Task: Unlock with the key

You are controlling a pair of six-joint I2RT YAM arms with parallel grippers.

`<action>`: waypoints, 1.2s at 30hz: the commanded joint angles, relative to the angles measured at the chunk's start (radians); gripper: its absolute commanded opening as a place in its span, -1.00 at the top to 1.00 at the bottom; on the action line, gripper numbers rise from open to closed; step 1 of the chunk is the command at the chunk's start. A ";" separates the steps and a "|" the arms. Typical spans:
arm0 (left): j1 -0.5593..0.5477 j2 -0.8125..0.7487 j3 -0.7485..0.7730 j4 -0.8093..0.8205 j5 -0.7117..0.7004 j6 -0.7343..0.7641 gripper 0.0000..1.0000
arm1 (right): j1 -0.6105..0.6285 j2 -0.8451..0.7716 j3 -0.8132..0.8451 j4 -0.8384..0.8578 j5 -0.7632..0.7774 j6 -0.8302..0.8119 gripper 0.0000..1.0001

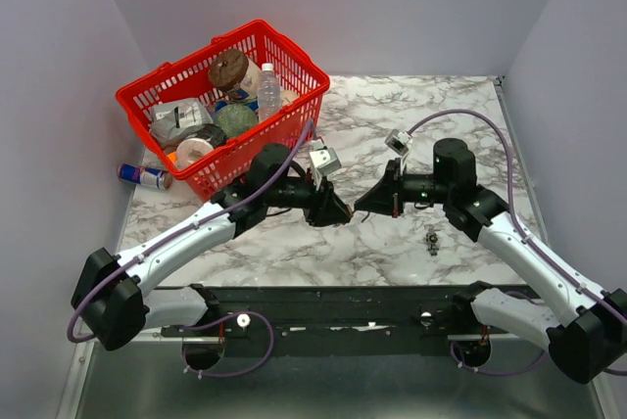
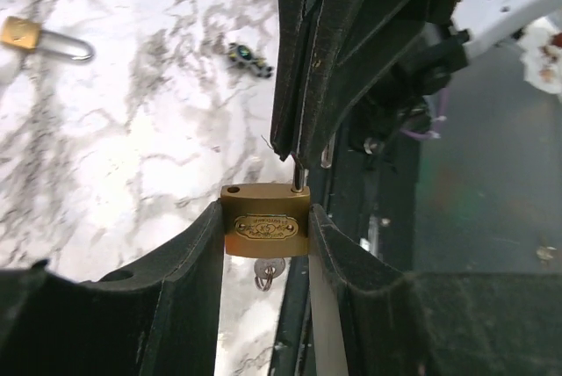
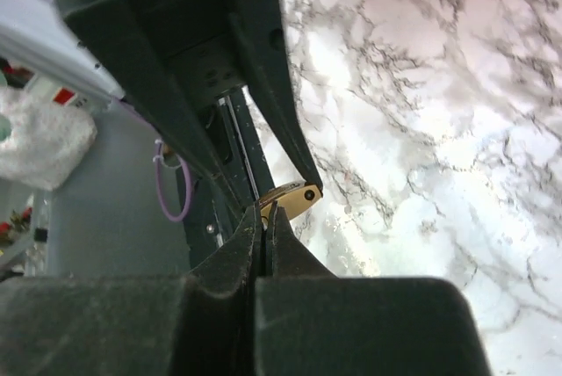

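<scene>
The left jaws, partly open, clamp one brass padlock (image 2: pixel 264 228); its oval stamp is unreadable. The right jaws are pressed fully shut at its shackle, grip unclear. The key (image 1: pixel 432 241) sits in the bottom of the held padlock. A second padlock (image 2: pixel 44 38) lies apart.

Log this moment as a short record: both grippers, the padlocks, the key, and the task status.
left gripper: clamped on the brass body of the held padlock
right gripper: jaws shut, seemingly on that padlock's shackle
key: in the held padlock, in neither gripper
second padlock: lying on the table
under held padlock: small silver piece, the head of the key
basket: red, far left corner, filled with goods
status: the silver key is in the held padlock, the shackle out on one side
</scene>
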 commanded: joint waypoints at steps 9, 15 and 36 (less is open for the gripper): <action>-0.143 -0.067 0.042 -0.153 -0.552 0.196 1.00 | 0.007 0.127 -0.005 0.010 0.221 0.235 0.99; -0.154 -0.055 0.045 -0.163 -0.570 0.195 1.00 | 0.008 0.125 -0.015 0.028 0.246 0.250 0.81; -0.153 -0.014 -0.036 -0.231 -0.670 -0.112 1.00 | -0.009 -0.111 -0.116 -0.024 0.465 0.241 -0.74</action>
